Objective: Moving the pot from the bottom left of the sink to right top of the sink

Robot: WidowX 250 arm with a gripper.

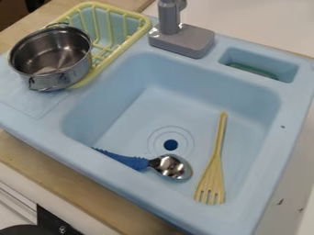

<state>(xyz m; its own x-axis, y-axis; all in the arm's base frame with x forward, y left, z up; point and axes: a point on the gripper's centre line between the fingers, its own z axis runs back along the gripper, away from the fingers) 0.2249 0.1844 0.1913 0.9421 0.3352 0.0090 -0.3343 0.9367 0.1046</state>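
Pot [52, 57] check, near to far, relative to the basin [178, 103]: inside, I log a yellow slotted spatula [213, 176] and a blue-handled spoon [171, 166] around the drain hole [171, 145]. Left of the basin, the pot sits open side up at the yellow rack [140, 34]. Behind the basin stands a gray faucet [182, 40]. Whether the gripper is wide, narrow or loaded, I cannot tell.

1 pot [52, 75] | 1 spoon [142, 163] | 1 slotted utensil [215, 169] | 1 rack [146, 28] | 1 faucet [182, 40] | 1 sink [184, 73]
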